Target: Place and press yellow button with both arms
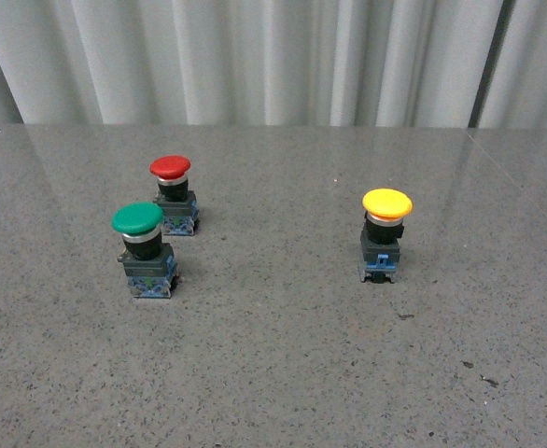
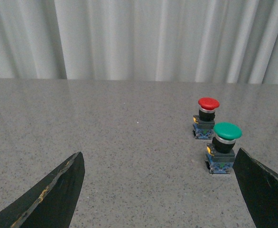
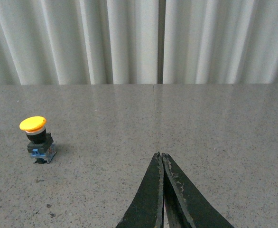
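Observation:
The yellow button (image 1: 386, 235) stands upright on the grey table, right of centre in the front view. It also shows in the right wrist view (image 3: 36, 139), far off to one side of my right gripper (image 3: 161, 155). That gripper is shut and empty, its black fingers pressed together. My left gripper (image 2: 158, 156) is open wide and empty; its fingers (image 2: 58, 190) frame bare table. The yellow button is out of the left wrist view. Neither arm shows in the front view.
A green-capped button (image 1: 145, 249) and a red-capped button (image 1: 174, 194) stand close together at the table's left. Both show in the left wrist view, the green button (image 2: 223, 148) close to one finger, the red button (image 2: 206, 118) behind. Pale curtains hang behind the table.

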